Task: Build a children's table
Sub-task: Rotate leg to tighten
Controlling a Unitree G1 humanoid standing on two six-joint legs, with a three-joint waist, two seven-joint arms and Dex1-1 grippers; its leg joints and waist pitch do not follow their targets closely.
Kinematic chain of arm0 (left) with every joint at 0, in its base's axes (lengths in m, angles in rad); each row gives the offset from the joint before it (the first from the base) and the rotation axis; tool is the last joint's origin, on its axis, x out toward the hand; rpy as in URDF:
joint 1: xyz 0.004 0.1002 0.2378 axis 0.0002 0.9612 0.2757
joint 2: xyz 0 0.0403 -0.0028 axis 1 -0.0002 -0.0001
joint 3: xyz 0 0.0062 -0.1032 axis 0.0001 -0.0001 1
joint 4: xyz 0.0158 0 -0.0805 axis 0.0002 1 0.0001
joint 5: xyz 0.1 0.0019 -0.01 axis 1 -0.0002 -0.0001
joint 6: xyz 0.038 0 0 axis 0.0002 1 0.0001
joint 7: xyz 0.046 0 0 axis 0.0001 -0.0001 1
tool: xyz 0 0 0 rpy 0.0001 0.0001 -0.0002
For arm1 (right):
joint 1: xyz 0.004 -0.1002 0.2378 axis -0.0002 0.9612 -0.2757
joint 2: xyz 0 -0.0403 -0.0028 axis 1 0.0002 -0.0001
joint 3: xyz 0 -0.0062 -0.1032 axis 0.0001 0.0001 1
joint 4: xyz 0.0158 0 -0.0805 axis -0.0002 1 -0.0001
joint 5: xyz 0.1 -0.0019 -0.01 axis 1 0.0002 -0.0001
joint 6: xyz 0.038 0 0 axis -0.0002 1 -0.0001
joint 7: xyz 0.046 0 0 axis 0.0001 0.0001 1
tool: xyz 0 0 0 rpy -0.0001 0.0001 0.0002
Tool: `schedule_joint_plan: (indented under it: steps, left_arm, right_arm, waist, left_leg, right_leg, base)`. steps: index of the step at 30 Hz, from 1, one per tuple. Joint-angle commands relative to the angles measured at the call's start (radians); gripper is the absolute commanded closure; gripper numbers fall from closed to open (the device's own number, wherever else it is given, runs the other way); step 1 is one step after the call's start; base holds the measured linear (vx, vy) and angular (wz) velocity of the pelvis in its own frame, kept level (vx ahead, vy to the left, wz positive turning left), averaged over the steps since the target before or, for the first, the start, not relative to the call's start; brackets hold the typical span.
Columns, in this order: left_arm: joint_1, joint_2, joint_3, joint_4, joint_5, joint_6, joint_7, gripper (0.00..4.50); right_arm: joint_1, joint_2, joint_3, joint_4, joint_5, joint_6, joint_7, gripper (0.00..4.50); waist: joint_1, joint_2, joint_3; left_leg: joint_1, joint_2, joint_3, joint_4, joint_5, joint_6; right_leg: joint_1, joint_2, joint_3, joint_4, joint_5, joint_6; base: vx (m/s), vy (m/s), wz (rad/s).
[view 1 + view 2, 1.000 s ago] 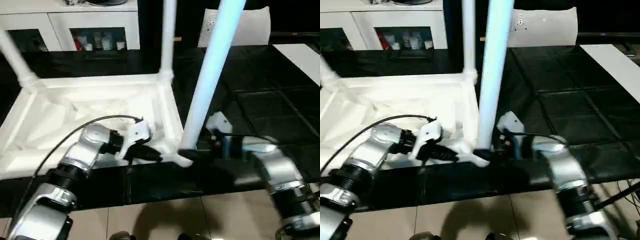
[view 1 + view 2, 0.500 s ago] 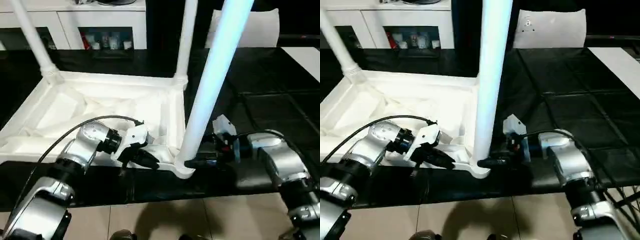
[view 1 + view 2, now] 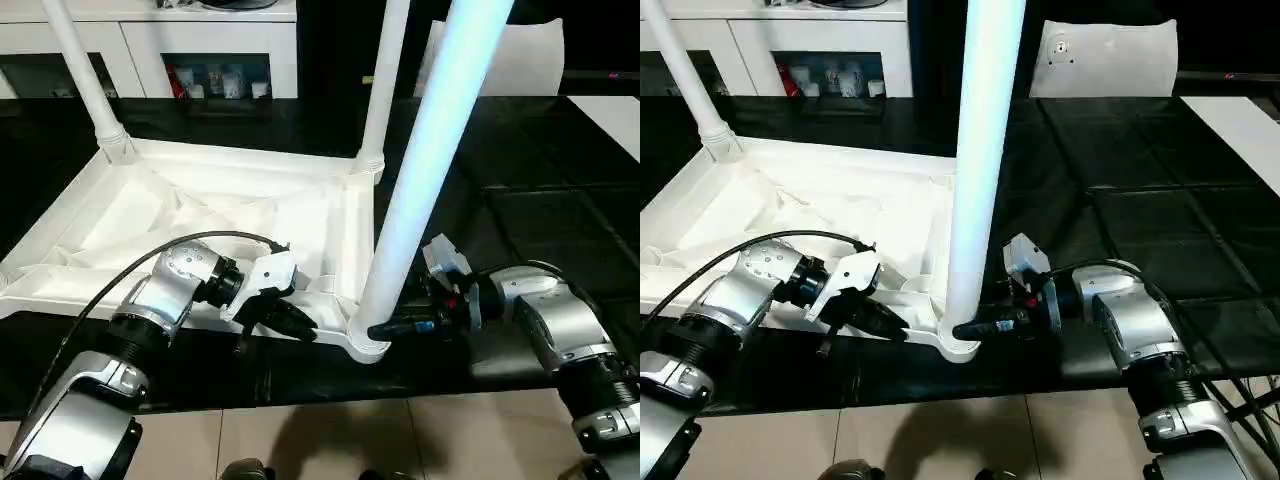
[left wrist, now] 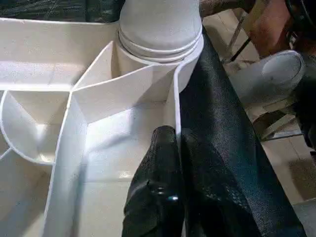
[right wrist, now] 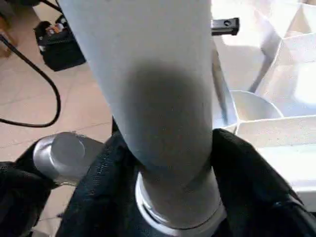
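children's table [image 3: 215, 215] | right claw [image 3: 985, 326] has narrowed onto near leg [image 3: 425, 170] | left claw [image 4: 174, 143] pinches rim

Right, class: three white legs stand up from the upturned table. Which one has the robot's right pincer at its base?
The near-corner leg, the one closest to the robot. The right pincer grips its base, by the socket. The two other legs stand at the far corners, untouched.

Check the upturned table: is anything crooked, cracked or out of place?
Nothing stands out. The children's table lies upside down, near leg seated in its corner socket, right end effector around its base; far legs upright; no cracks visible.
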Motion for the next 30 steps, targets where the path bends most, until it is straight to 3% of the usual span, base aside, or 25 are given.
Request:
schedule_joint_plan:
  steps: [1, 4, 8, 10, 12, 15, 16, 17, 18, 19, 20, 22, 23, 27, 28, 30]
  left_arm:
    - [-0.012, -0.007, -0.039, -0.004, 0.011, -0.021, -0.054, 4.50]
    - [-0.011, -0.006, -0.038, -0.004, 0.012, -0.021, -0.053, 4.50]
    - [-0.005, -0.016, -0.017, -0.014, 0.004, 0.016, -0.005, 4.50]
    - [-0.008, -0.036, -0.007, -0.025, 0.030, 0.085, 0.097, 4.50]
    - [-0.011, -0.062, 0.007, -0.028, 0.039, 0.138, 0.177, 4.50]
    - [-0.018, -0.132, 0.055, -0.040, 0.014, 0.244, 0.309, 4.50]
    - [-0.023, -0.175, 0.082, -0.044, -0.001, 0.297, 0.385, 4.50]
    - [-0.030, -0.206, 0.103, -0.041, -0.011, 0.327, 0.442, 4.50]
    - [-0.033, -0.222, 0.113, -0.038, -0.016, 0.341, 0.471, 4.50]
    - [-0.046, -0.264, 0.138, -0.029, -0.015, 0.376, 0.564, 4.50]
    - [-0.051, -0.281, 0.151, -0.024, -0.010, 0.385, 0.608, 4.50]
    - [-0.062, -0.312, 0.175, -0.016, -0.006, 0.396, 0.686, 4.50]
    - [-0.064, -0.325, 0.188, -0.022, -0.002, 0.405, 0.720, 4.50]
    - [-0.053, -0.339, 0.199, -0.064, 0.026, 0.415, 0.779, 4.50]
    - [-0.048, -0.337, 0.194, -0.076, 0.033, 0.419, 0.780, 4.50]
    - [-0.033, -0.325, 0.181, -0.101, 0.044, 0.420, 0.774, 4.50]
  right_arm:
    - [-0.017, 0.000, 0.007, -0.006, 0.013, 0.015, 0.011, 2.48]
    - [-0.014, 0.002, 0.006, -0.010, 0.015, 0.019, 0.013, 2.51]
    - [0.025, 0.026, -0.010, -0.076, 0.049, 0.111, -0.045, 2.52]
    - [0.060, 0.062, -0.009, -0.134, 0.035, 0.164, -0.158, 2.52]
    - [0.074, 0.103, -0.010, -0.151, -0.007, 0.177, -0.276, 2.52]
    - [0.073, 0.186, -0.020, -0.149, -0.058, 0.222, -0.456, 2.52]
    - [0.065, 0.242, -0.039, -0.142, -0.062, 0.258, -0.545, 2.53]
    - [0.055, 0.283, -0.055, -0.133, -0.068, 0.282, -0.615, 2.54]
    - [0.050, 0.304, -0.063, -0.127, -0.071, 0.294, -0.651, 2.54]
    - [0.032, 0.373, -0.084, -0.114, -0.086, 0.335, -0.785, 2.54]
    - [0.025, 0.404, -0.096, -0.104, -0.094, 0.350, -0.845, 2.54]
    - [0.008, 0.455, -0.111, -0.079, -0.108, 0.353, -0.933, 2.54]
    - [0.004, 0.476, -0.113, -0.075, -0.117, 0.354, -0.964, 2.54]
    - [0.016, 0.520, -0.090, -0.092, -0.147, 0.307, -0.991, 2.54]
    - [0.021, 0.522, -0.084, -0.099, -0.154, 0.294, -0.990, 1.99]
    - [0.035, 0.523, -0.092, -0.117, -0.153, 0.278, -1.000, 1.85]
  waist:
    - [-0.004, -0.007, -0.069]
    - [-0.005, -0.007, -0.069]
    - [-0.006, -0.007, -0.068]
    - [-0.004, -0.005, -0.065]
    - [-0.011, -0.004, -0.057]
    - [-0.030, -0.003, -0.041]
    - [-0.035, -0.004, -0.042]
    - [-0.047, -0.001, -0.037]
    - [-0.063, -0.001, -0.040]
    - [-0.081, 0.007, -0.044]
    - [-0.091, 0.009, -0.046]
    - [-0.106, 0.007, -0.050]
    - [-0.115, 0.009, -0.052]
    - [-0.112, 0.007, -0.058]
    - [-0.107, 0.008, -0.063]
    - [-0.102, 0.010, -0.069]
  left_leg:
    - [0.006, 0.083, -0.028, -0.065, -0.045, 0.096]
    - [0.006, 0.083, -0.028, -0.065, -0.046, 0.093]
    - [0.006, 0.085, -0.030, -0.067, -0.046, 0.090]
    - [0.009, 0.086, -0.030, -0.068, -0.052, 0.081]
    - [0.014, 0.084, -0.030, -0.076, -0.106, 0.041]
    - [0.036, 0.064, -0.030, -0.073, -0.212, -0.007]
    - [0.035, 0.061, -0.032, -0.073, -0.222, -0.008]
    - [0.039, 0.070, -0.038, -0.077, -0.255, -0.018]
    - [0.042, 0.070, -0.043, -0.075, -0.294, -0.027]
    - [0.038, 0.076, -0.051, -0.077, -0.314, -0.029]
    - [0.033, 0.078, -0.055, -0.079, -0.317, -0.031]
    - [0.030, 0.073, -0.055, -0.079, -0.316, -0.018]
    - [0.025, 0.072, -0.053, -0.081, -0.284, -0.012]
    - [0.019, 0.069, -0.044, -0.080, -0.198, 0.026]
    - [0.015, 0.072, -0.043, -0.078, -0.145, 0.041]
    - [0.010, 0.081, -0.044, -0.077, -0.084, 0.054]
  right_leg:
    - [0.068, -0.103, 0.098, -0.064, -0.214, -0.091]
    - [0.068, -0.103, 0.098, -0.063, -0.212, -0.092]
    - [0.069, -0.103, 0.098, -0.063, -0.209, -0.090]
    - [0.067, -0.103, 0.098, -0.068, -0.228, -0.084]
    - [0.066, -0.106, 0.096, -0.083, -0.322, -0.064]
    - [0.062, -0.107, 0.076, -0.132, -0.559, 0.012]
    - [0.065, -0.105, 0.073, -0.133, -0.576, 0.027]
    - [0.062, -0.102, 0.066, -0.139, -0.594, 0.037]
    - [0.064, -0.102, 0.055, -0.146, -0.608, 0.052]
    - [0.072, -0.103, 0.051, -0.145, -0.577, 0.047]
    - [0.075, -0.104, 0.049, -0.140, -0.556, 0.042]
    - [0.074, -0.108, 0.059, -0.140, -0.520, 0.034]
    - [0.074, -0.110, 0.067, -0.132, -0.484, 0.008]
    - [0.074, -0.110, 0.083, -0.120, -0.403, -0.037]
    - [0.076, -0.110, 0.089, -0.108, -0.334, -0.056]
    - [0.079, -0.110, 0.092, -0.089, -0.241, -0.081]
  base:
    - [0.000, 0.000, 0.00]
    - [0.000, 0.000, 0.00]
    - [0.000, 0.000, 0.00]
    - [0.000, 0.000, 0.00]
    - [0.000, 0.000, 0.00]
    - [0.000, 0.000, 0.00]
    - [0.000, 0.000, 0.00]
    - [0.000, 0.000, 0.00]
    - [0.000, 0.000, 0.00]
    - [0.000, 0.000, 0.00]
    - [0.000, 0.000, 0.00]
    - [0.000, 0.000, 0.00]
    - [0.000, 0.000, 0.00]
    - [0.000, 0.000, 0.00]
    - [0.000, 0.000, 0.00]
    - [0.000, 0.000, 0.00]
